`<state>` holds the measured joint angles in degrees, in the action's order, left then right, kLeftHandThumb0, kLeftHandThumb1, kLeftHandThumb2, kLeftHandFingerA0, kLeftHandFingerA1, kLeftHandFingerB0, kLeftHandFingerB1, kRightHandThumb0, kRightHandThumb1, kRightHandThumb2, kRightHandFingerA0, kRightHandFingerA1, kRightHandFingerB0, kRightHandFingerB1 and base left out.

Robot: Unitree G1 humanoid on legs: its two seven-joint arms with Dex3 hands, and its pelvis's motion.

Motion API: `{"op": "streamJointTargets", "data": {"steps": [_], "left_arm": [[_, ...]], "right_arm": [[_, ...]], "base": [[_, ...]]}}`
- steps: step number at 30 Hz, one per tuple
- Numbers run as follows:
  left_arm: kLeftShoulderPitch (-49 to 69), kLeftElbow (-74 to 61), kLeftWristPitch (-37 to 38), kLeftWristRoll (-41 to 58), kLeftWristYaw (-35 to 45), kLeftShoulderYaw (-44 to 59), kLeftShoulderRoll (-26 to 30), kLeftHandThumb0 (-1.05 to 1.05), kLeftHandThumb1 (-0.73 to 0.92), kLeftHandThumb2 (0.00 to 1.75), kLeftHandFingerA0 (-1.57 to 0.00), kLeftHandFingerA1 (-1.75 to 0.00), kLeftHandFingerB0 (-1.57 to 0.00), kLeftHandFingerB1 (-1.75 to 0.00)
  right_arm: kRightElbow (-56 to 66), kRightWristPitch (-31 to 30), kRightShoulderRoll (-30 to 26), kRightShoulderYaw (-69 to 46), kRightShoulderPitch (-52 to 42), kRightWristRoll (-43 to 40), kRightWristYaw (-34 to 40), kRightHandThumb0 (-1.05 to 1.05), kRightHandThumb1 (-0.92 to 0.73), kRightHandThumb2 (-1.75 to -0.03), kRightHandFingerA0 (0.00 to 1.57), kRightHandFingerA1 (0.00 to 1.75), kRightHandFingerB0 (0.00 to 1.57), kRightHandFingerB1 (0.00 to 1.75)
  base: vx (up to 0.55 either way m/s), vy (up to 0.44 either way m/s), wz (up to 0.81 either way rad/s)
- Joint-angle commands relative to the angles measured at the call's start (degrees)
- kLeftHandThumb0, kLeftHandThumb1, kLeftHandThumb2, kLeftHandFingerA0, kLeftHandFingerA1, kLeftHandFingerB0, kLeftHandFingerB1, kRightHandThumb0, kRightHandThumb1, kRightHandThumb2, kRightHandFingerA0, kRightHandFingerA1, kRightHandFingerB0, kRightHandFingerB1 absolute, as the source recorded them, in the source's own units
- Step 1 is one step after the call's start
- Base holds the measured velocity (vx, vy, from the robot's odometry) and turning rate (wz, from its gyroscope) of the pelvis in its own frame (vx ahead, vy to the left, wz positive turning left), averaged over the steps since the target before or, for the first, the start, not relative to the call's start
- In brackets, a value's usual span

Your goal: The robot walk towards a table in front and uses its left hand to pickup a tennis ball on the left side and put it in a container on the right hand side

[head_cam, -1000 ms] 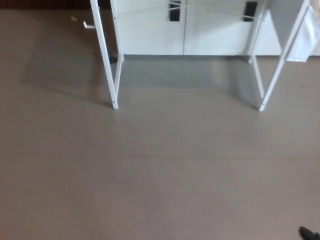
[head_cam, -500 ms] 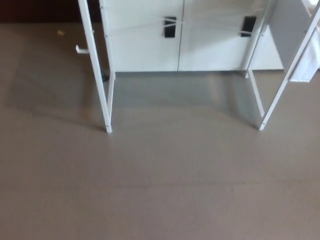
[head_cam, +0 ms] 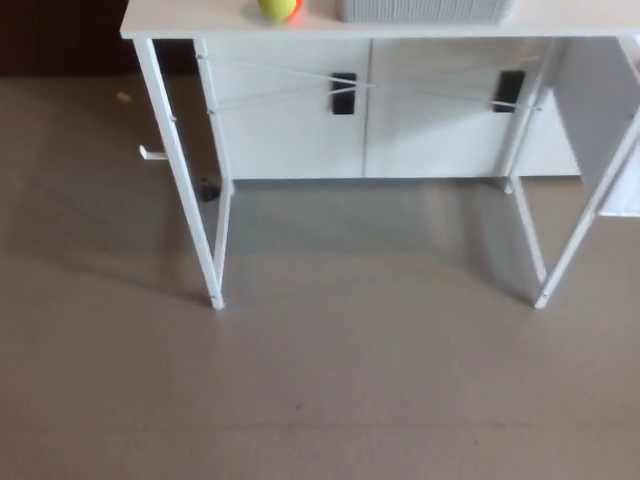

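The walk-up is judged to be the step in hand. The bench (head_cam: 180, 24) is seen across a stretch of open floor (head_cam: 320, 400), and only its front edge and legs are caught at the top of the head view. Neither robot hand is in view, so whether either is spread or pressed together cannot be told.

The yellow-green tennis ball (head_cam: 276, 8) is set on the bench top at about 12 o'clock, cut off by the frame edge, with its right side orange. The grey container (head_cam: 425, 10) is placed at about 1 o'clock, apart from the ball. For the next move, the gap to the bench is to be closed squarely until the ball can be reached by the left robot hand.

The floor is plain, matte and grey-brown. Behind the bench a white cabinet (head_cam: 290, 130) with black handles (head_cam: 343, 92) is seen. A small white hook (head_cam: 152, 153) is seen on the bench's left leg at 10 o'clock.
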<state>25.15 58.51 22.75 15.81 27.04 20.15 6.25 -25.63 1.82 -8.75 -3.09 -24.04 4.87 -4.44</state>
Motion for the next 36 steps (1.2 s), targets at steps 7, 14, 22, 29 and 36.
{"op": "streamJointTargets", "data": {"steps": [7, 14, 22, 29, 36], "left_arm": [[-0.27, -1.7, 0.88, -0.33, -0.59, -0.14, 1.71, -0.2, 0.48, 0.57, -0.21, -0.38, -0.23, -0.31], [0.89, -1.35, 1.98, -1.64, -2.63, -0.96, 2.03, -0.17, 0.48, 0.54, -0.3, -0.39, -0.26, -0.3], [0.92, -2.33, 1.88, -1.39, -1.98, -1.38, 2.58, -0.14, 0.48, 0.54, -0.29, -0.39, -0.26, -0.3], [0.48, -3.24, 2.16, -2.42, -3.42, -2.74, 3.1, -0.18, 0.46, 0.54, -0.3, -0.39, -0.27, -0.3], [0.25, -5.21, 1.3, -2.81, -5.04, -3.18, 3.03, -0.18, 0.47, 0.54, -0.31, -0.38, -0.26, -0.3]], "right_arm": [[-2.26, 1.33, -1.97, -1.29, 1.05, -1.58, -1.39, 0.0, -0.84, -0.82, 0.01, 0.27, 0.0, 0.14], [-6.33, 3.12, -2.71, 0.37, 1.68, -0.29, -1.85, -0.09, -0.82, -0.82, 0.01, 0.26, 0.0, 0.16], [-7.39, 4.22, -2.14, 0.12, 1.17, -1.33, -1.91, -0.04, -0.83, -0.8, 0.0, 0.25, 0.02, 0.18], [-5.16, 2.67, -2.38, 0.73, 1.37, -0.51, -1.52, -0.08, -0.83, -0.8, 0.01, 0.27, 0.0, 0.19], [-6.43, 2.96, -1.81, 0.41, 3.47, -1.57, -1.78, -0.04, -0.83, -0.8, 0.01, 0.3, 0.0, 0.18]], "base": [[0.24, 0.057, -0.12], [0.33, 0.224, -0.1], [0.24, 0.038, 0.09], [0.29, -0.092, 0.24], [0.24, 0.02, -0.07]]}}
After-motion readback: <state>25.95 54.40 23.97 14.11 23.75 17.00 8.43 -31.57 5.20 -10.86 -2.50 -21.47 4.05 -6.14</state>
